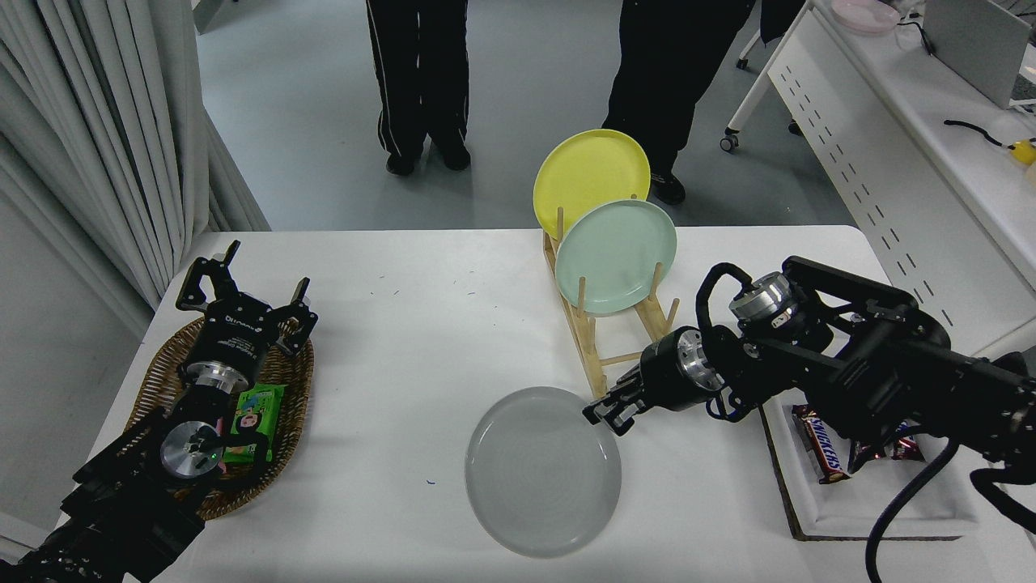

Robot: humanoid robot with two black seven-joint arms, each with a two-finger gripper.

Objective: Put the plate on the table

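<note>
So the white desk (388, 340) carries everything here. The right arm reaches in from the right edge, and its tool (609, 414) is pinched shut on the upper right rim of the light grey plate (541, 474). The plate sits low over the desk's near middle, just left of and below the tool, looking about flat; can't tell if it's touching down. Behind it, a wooden rack (603, 340) holds a mint green plate (617, 255) and a yellow plate (589, 170). The left tool (243, 295) is parked spread wide over a wicker basket (295, 376).

The right arm (890, 380) hides parts of the candy bars (825, 453); both people (421, 81) are cropped above the legs.
</note>
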